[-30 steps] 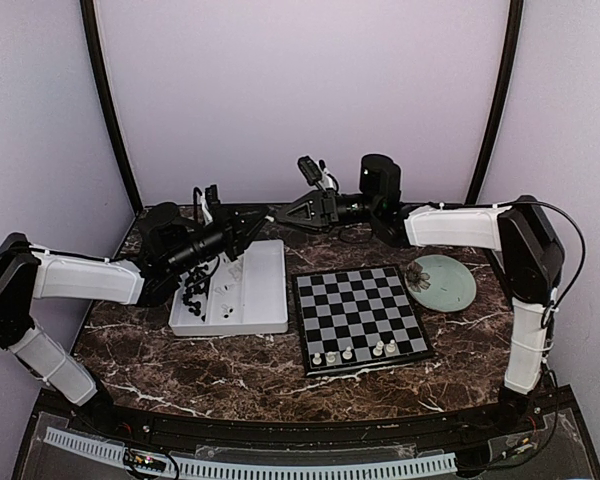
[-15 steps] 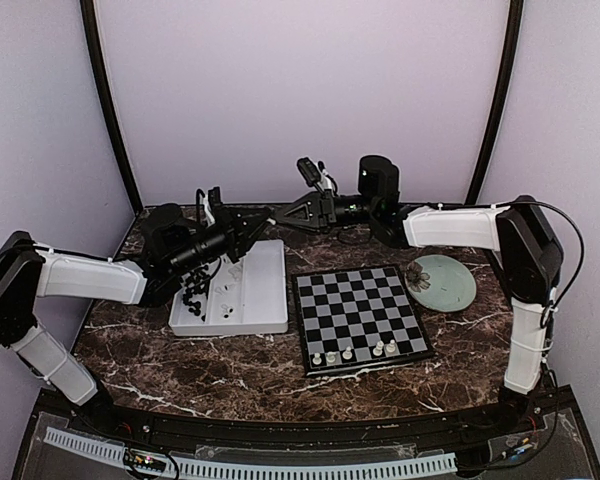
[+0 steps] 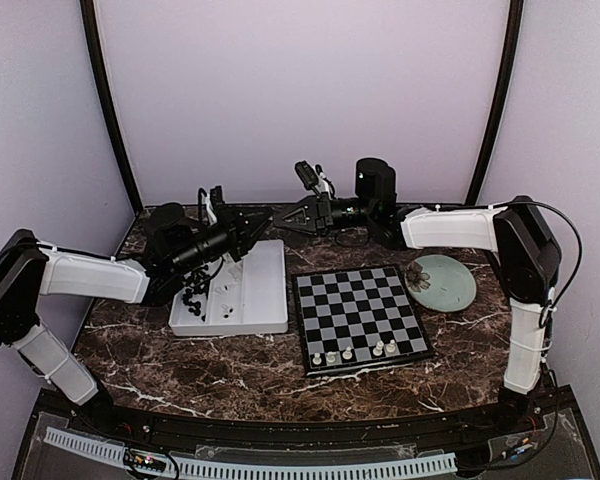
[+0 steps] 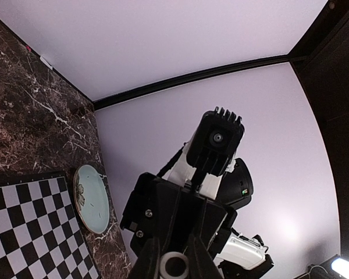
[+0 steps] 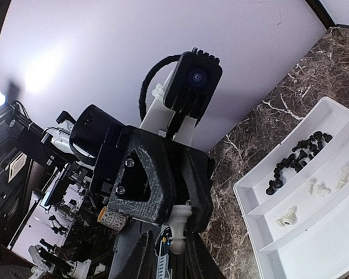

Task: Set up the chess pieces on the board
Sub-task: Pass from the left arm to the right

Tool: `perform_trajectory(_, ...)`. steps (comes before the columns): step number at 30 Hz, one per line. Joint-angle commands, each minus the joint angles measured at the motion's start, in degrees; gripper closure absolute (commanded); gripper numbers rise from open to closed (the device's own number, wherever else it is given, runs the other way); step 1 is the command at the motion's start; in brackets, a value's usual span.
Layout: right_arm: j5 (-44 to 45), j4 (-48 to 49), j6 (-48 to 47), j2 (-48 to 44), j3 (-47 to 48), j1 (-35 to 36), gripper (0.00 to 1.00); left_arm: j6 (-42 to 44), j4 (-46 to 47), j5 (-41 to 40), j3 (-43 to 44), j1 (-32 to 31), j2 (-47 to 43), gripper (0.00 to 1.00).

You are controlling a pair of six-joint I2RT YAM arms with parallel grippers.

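The dark marbled bench (image 3: 230,370) carries the board (image 3: 358,300) at centre, with a white tray (image 3: 270,285) just left of it and a pale green plate (image 3: 450,290) just right of it. Both arms reach to the far side, where the left gripper (image 3: 261,226) and right gripper (image 3: 279,219) meet tip to tip above the tray's far end. The left jaws are clamped on a white piece (image 5: 178,225), its round base facing the left wrist camera. Its head lies between the right jaws, and I cannot tell whether they pinch it. A few white chess pieces (image 3: 347,353) stand on the board's nearest row. In the tray's compartments lie black pieces (image 5: 294,154) and loose white figures (image 5: 317,187).
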Motion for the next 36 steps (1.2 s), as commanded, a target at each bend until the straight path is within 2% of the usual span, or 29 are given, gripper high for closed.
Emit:
perform_trajectory(1, 1.18, 1.27, 0.18, 0.55, 1.6, 0.51, 0.83, -0.17, 2.01, 1.09, 1.59, -0.72, 0.24, 0.86)
perform_trajectory(6, 2.42, 0.79, 0.07, 0.38, 1.33, -0.16, 0.9, -0.16, 1.74, 1.04, 1.32, -0.79, 0.24, 0.86)
perform_trajectory(12, 3.49, -4.47, -4.28, -0.26, 1.98, -1.0, 0.96, 0.68, 0.16, 0.96, 0.97, -0.75, 0.0, 0.83)
perform_trajectory(18, 5.82, -16.96, -16.02, -2.42, 3.48, -1.63, 0.97, 2.76, -3.77, 0.82, 1.74, -0.53, -1.27, 0.64)
perform_trajectory(21, 7.58, -24.16, -22.87, -4.56, 2.68, -3.49, 0.97, 6.87, -11.2, 1.51, 3.6, 0.19, -3.5, 0.56)
perform_trajectory(24, 9.15, -33.51, -31.83, -7.21, 1.6, -6.77, 0.97, 10.91, -17.79, 1.71, 4.39, 1.34, -6.02, 0.54)
perform_trajectory(27, 12.51, -48.67, -47.33, -9.72, 1.77, -10.2, 0.96, 14.69, -26.99, 1.14, 5.03, 3.76, -9.5, 0.54)
perform_trajectory(31, 21.94, -66.21, -68.16, -13.42, 0.88, -12.59, 0.96, 20.56, -35.99, -0.5, 6.37, 6.31, -13.33, 0.54)
perform_trajectory(36, 35.19, -77.55, -84.33, -19.38, -4.62, -12.87, 0.96, 27.23, -45.1, -3.25, 9.01, 7.83, -16.07, 0.54)
